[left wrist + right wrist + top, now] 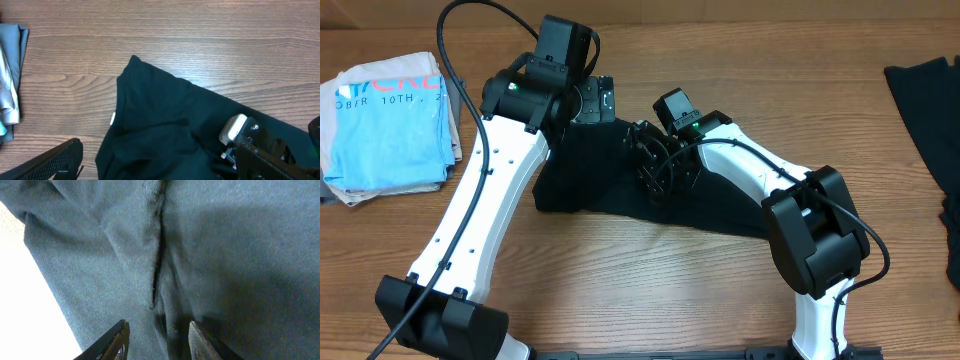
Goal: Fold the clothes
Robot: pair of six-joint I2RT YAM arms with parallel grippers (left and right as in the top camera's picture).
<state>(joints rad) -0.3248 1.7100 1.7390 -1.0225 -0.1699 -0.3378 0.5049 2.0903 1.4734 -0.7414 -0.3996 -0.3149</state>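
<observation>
A black T-shirt (pixel 610 170) lies bunched in a folded heap at the table's middle. My right gripper (pixel 655 170) is down on its middle. In the right wrist view its jaws (pixel 159 342) stand parted against the fabric (pixel 225 255), with a raised fold and seam (pixel 157 280) running between the fingertips, not pinched. My left gripper (pixel 600 102) hovers at the shirt's far edge, open wide. In the left wrist view only one mesh-faced finger (pixel 52 162) shows clearly, beside the shirt (pixel 160 125). A second black garment (pixel 930 100) lies at the right edge.
A folded light-blue T-shirt with lettering (pixel 390 120) lies at the far left; its edge (pixel 10 75) shows in the left wrist view. The right arm's wrist (pixel 240 135) sits close to the left gripper. Bare wood (pixel 650 270) lies in front of the shirt.
</observation>
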